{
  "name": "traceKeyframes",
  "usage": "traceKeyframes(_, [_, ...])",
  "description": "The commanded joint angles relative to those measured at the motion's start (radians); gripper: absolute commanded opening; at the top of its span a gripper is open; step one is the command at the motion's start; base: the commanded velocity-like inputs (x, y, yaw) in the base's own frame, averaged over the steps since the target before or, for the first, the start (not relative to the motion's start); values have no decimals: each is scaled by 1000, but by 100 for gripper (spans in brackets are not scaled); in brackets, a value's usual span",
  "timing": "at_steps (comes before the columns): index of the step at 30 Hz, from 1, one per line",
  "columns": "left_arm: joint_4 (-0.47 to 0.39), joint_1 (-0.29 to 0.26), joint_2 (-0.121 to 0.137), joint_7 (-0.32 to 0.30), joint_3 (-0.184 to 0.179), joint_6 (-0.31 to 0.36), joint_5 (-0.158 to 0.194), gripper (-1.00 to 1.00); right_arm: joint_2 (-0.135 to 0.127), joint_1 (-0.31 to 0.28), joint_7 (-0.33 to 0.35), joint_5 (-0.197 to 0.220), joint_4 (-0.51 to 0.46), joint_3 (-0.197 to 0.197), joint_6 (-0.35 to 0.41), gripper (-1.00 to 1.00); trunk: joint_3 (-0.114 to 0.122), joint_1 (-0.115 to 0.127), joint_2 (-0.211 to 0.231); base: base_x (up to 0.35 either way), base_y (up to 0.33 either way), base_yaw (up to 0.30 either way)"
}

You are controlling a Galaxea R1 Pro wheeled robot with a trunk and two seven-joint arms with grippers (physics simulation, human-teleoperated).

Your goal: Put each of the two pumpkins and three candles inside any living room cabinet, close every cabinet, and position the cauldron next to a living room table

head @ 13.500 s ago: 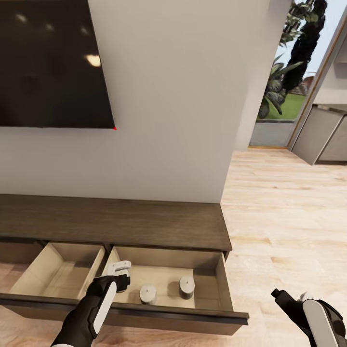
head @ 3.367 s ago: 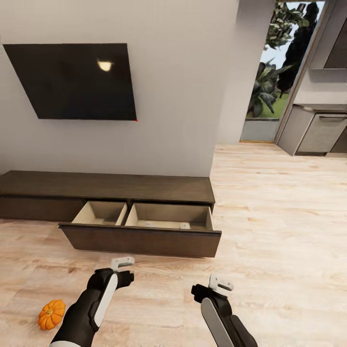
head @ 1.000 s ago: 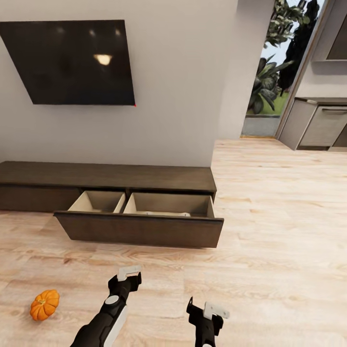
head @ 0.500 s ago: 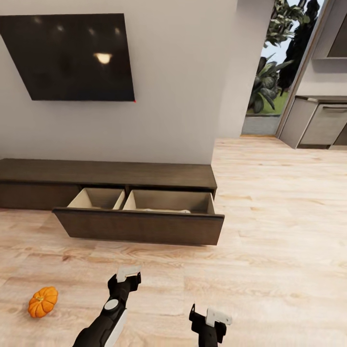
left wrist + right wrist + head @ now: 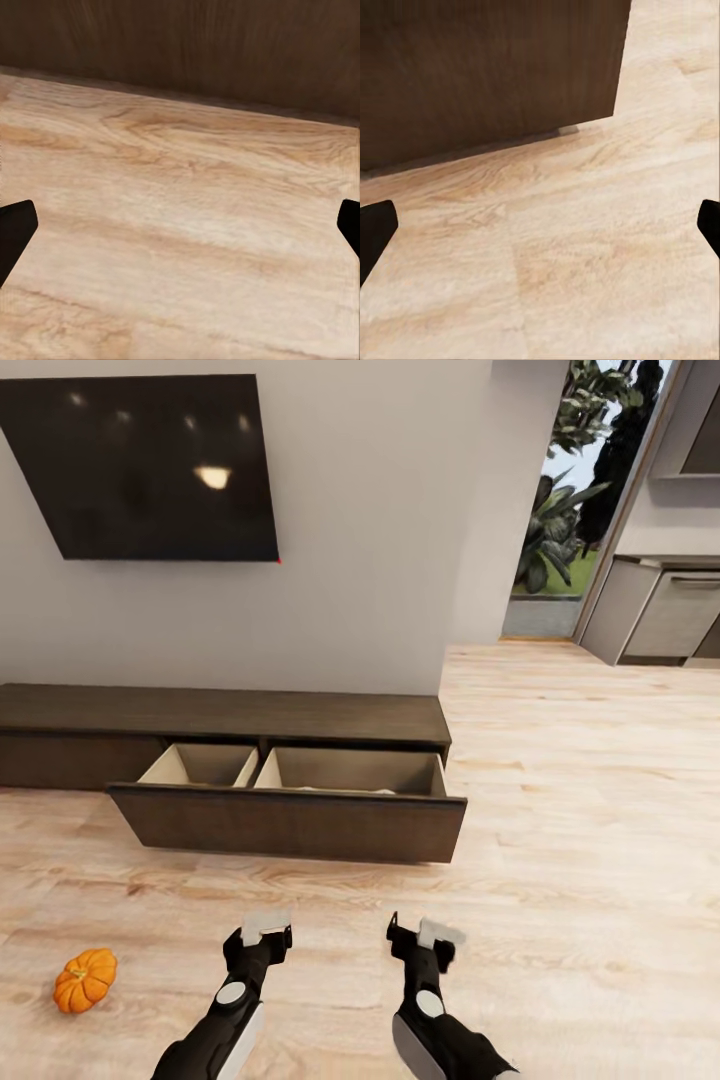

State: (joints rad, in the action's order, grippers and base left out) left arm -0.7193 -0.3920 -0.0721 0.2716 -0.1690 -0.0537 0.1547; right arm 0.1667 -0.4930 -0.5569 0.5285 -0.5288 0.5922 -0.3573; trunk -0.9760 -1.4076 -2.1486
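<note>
Here, in the head view, the long dark cabinet [image 5: 250, 718] stands against the wall under a black screen [image 5: 150, 465], and its wide drawer [image 5: 290, 822] is pulled out over the wooden floor [image 5: 580, 840]. One pumpkin [image 5: 84, 979] lies on the floor, well apart from the left gripper [image 5: 265, 930]. The right gripper [image 5: 422, 938] hangs beside it; both hold nothing.

In the left wrist view, the two dark fingertips [image 5: 15, 234] stand wide apart over the floor, facing the brown drawer front [image 5: 187, 45].

In the right wrist view, the fingertips [image 5: 375, 229] are also spread wide, and the drawer corner [image 5: 495, 75] is near.
</note>
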Motion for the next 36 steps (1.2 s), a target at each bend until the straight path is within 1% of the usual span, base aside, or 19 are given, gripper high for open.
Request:
traceKeyframes(1, [0,0,0,0,0,0,-10,100,4,-23,17,1,9,0,2,100,-3,-4,-7,0,0,0])
traceKeyframes(3, [-1,0,0,0,0,-1,-29,100,8,-50,42,1,18,0,10,100,-10,-12,-21,0,0,0])
traceKeyframes(4, [-1,-1,0,-1,0,-1,-43,100,8,-73,60,-1,26,0,28,100,-13,-15,-28,0,0,0])
traceKeyframes(5, [-1,-1,0,-1,0,-1,-48,100,8,-83,67,-8,31,1,42,100,-16,-19,-35,0,0,0])
traceKeyframes(7, [-1,-1,0,-3,0,0,-55,100,8,-95,80,-54,49,7,63,100,-22,-27,-49,0,0,0])
traceKeyframes(9, [0,-1,0,-3,-1,1,-58,100,8,-98,107,-116,64,12,69,100,-28,-35,-63,0,0,0])
traceKeyframes(10, [-1,-1,0,-3,-3,1,-58,100,8,-99,126,-140,69,12,71,100,-32,-38,-70,0,0,0])
traceKeyframes(12, [-5,-1,0,-2,-13,2,-59,100,8,-100,154,-161,78,11,72,100,-38,-46,-84,0,0,0])
traceKeyframes(14, [-7,-1,0,-1,-26,4,-61,100,8,-100,176,-171,88,10,72,100,-44,-54,-98,0,0,0])
traceKeyframes(17, [-5,-2,1,-1,-44,8,-63,100,8,-101,195,-178,97,7,73,100,-53,-65,-119,0,0,0])
traceKeyframes(25, [-40,-4,7,-1,-51,7,-64,100,8,-101,204,-179,104,0,71,100,-79,-96,-175,0,0,0])
traceKeyframes(30, [-45,-4,5,3,-48,3,-64,100,8,-101,205,-179,105,-54,68,100,-94,-115,-210,0,0,0])
traceKeyframes(31, [-46,-4,4,4,-48,2,-64,100,8,-101,205,-179,105,-60,67,100,-97,-119,-217,0,0,0])
traceKeyframes(36, [-49,-4,1,11,-43,-1,-64,100,8,-101,206,-178,107,-72,66,100,-97,-119,-217,0,0,0])
